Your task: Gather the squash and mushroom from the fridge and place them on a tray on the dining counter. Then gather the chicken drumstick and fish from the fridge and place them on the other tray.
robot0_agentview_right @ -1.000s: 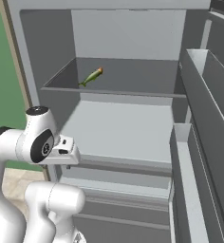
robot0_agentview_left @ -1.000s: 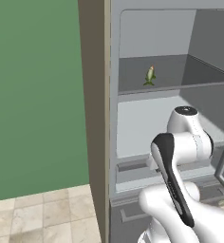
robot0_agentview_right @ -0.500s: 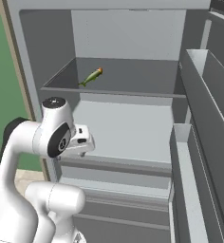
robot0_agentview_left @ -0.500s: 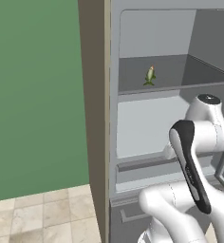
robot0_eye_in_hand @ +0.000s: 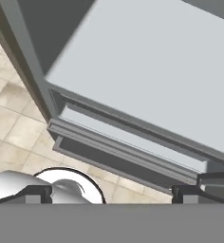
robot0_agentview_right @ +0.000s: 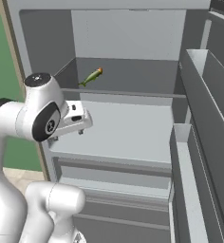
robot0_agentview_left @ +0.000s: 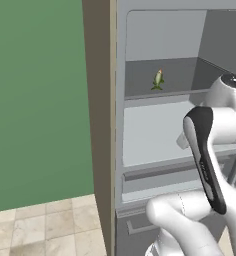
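The fish lies on the upper shelf of the open fridge while the gripper, empty with fingers apart, points down; reaching up, it may clip the shelf edge

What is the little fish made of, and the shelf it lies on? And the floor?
The fish looks like real fish skin: greenish, slightly glossy, though it is too small to be sure. Its shelf looks like smooth matte grey plastic or painted metal, plain and without shine. The floor looks like beige stone or ceramic tile, with mottled squares and thin grout lines.
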